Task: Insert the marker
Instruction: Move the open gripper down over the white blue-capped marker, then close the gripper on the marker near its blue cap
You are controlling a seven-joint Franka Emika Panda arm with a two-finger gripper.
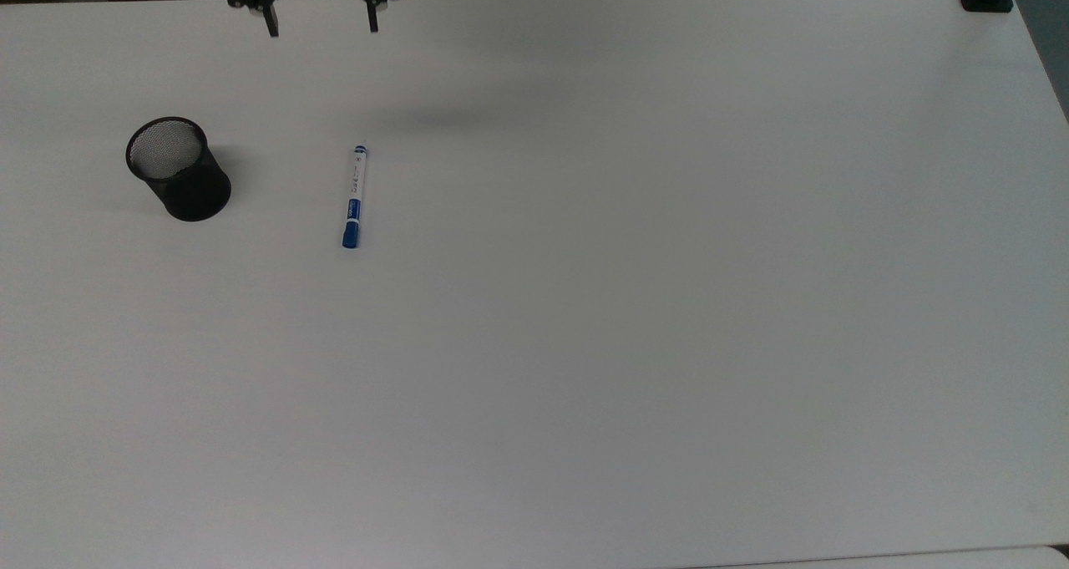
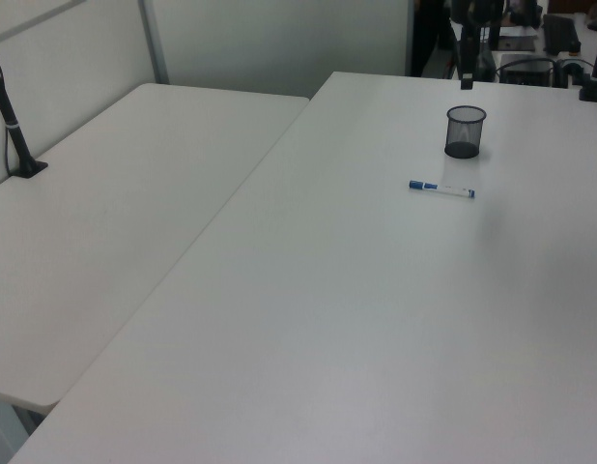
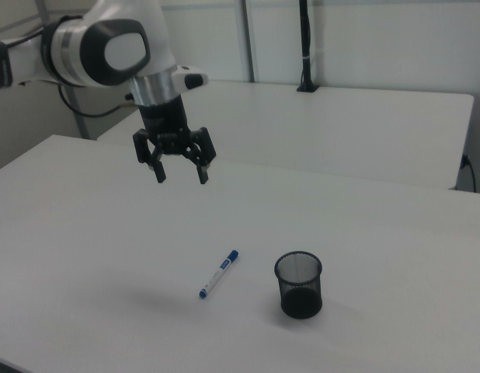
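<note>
I see gripper (image 3: 180,173) jaws open, hovering high above marker (image 3: 219,274), which lies flat beside mesh cup (image 3: 299,284).

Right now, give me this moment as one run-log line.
phase: approach | gripper: open, empty, above table | marker: flat on table, untouched | mesh cup: upright, empty
</note>
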